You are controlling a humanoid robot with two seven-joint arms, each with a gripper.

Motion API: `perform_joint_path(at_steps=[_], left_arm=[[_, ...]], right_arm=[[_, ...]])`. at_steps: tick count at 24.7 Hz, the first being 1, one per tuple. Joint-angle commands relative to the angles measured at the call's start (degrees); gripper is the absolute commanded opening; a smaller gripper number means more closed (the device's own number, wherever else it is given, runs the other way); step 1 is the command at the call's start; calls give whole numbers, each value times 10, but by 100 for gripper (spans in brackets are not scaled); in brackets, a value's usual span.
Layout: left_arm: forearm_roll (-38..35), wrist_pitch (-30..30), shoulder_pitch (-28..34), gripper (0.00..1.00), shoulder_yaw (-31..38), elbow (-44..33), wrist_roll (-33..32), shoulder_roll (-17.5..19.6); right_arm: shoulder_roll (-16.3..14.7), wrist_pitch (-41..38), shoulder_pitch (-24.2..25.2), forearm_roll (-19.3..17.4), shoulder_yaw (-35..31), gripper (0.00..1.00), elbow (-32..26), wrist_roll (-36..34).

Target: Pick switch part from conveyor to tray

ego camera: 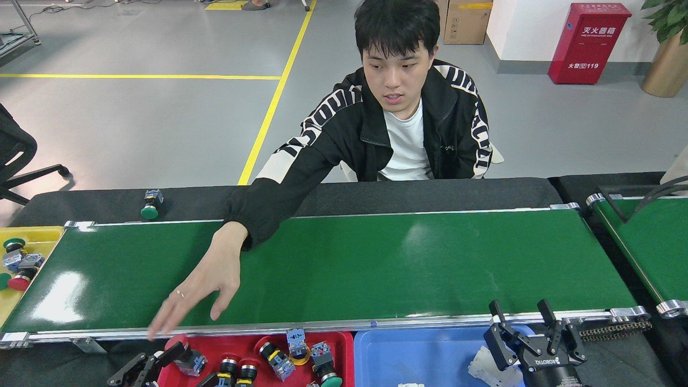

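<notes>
A person (400, 107) in a black jacket with white lettering on the sleeves leans across the conveyor (376, 263), one hand (201, 282) stretched with fingers spread toward the red tray (344, 344) at the near rail. The green belt itself carries no switch part at this moment, so the pick looks to be waiting on the next part, or on the person's reach to clear.

The switch parts (279, 360) lie in a loose heap in the red tray, red, green and yellow caps pointing every way, as sorted pieces do when dropped rather than placed. More sit in a yellow bin (32, 234) at the belt's left end, and one green-capped switch (150, 204) rests alone on the dark desk (430, 188) beyond the far rail, likely a stray.

The left gripper (161, 361) hangs low at the red tray's left edge, its dark fingers spread open beside a red-capped switch (185, 355); it holds nothing. The right gripper (524, 322) stands over the blue tray (419, 355) with its jaws spread wide and empty, poised just short of the belt. A white plastic piece (484, 365) lies in that tray beneath it.

The right gripper's body bears raised lettering, seen upside down and too small to read surely. A red cabinet (588, 43) on the floor behind carries white Chinese characters and the number 119.
</notes>
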Motion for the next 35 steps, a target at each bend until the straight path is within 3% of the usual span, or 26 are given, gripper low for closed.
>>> perform_joint_path(at_steps=[1, 4, 9, 13, 23, 35], left_arm=[[-3, -2, -6, 98, 8, -2, -4, -4], [5, -2, -2, 98, 31, -1, -2, -13], [-1, -2, -15, 96, 180, 5, -3, -101], [-41, -2, -32, 94, 279, 4, -4, -127], [-150, -2, -46, 93, 272, 34, 9, -135], [-151, -2, -59, 94, 267, 58, 9, -147]], right_arm=[[-2, -4, 9, 1, 0, 99, -15, -14], [-1, -4, 13, 1, 0, 99, -15, -15], [-2, -4, 13, 1, 0, 99, -16, -15], [2, 2, 8, 1, 0, 99, -17, -12], [-1, -24, 13, 1, 2, 99, -24, -14], [-2, -26, 45, -4, -1, 100, -48, -15]])
